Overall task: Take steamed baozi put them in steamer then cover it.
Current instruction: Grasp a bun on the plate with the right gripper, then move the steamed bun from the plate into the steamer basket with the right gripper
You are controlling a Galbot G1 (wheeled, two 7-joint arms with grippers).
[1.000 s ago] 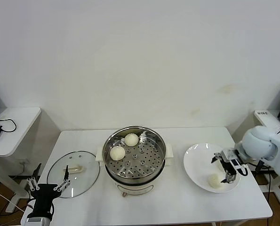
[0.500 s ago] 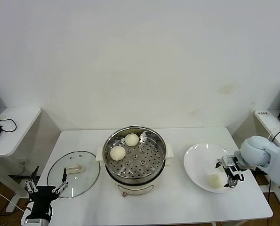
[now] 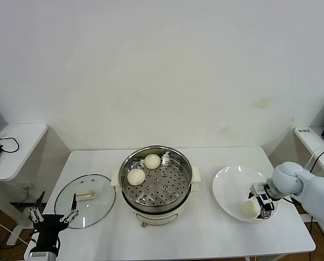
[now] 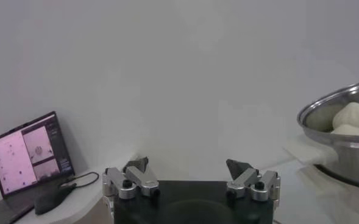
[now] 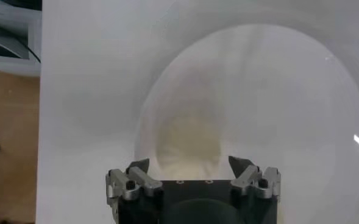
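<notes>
The steel steamer (image 3: 179,187) stands mid-table with two steamed baozi (image 3: 152,161) (image 3: 135,176) on its perforated tray. Two more baozi (image 3: 248,209) lie on the white plate (image 3: 227,187) at the right. My right gripper (image 3: 258,206) is down on that plate. In the right wrist view one bun (image 5: 188,143) sits between the open jaws of this gripper (image 5: 189,163), with a gap on each side. The glass cover (image 3: 85,200) lies flat left of the steamer. My left gripper (image 3: 54,212) hangs open by the table's front left corner, near the cover's edge.
A small side table (image 3: 14,147) with a black device stands off to the left. The left wrist view shows my left gripper (image 4: 188,164), a laptop (image 4: 30,158) on that side table and the steamer's rim (image 4: 344,100). Another white stand (image 3: 309,136) is at the far right.
My right gripper has come down and forward over the plate until its jaws straddle one bun. The left gripper has sunk slightly.
</notes>
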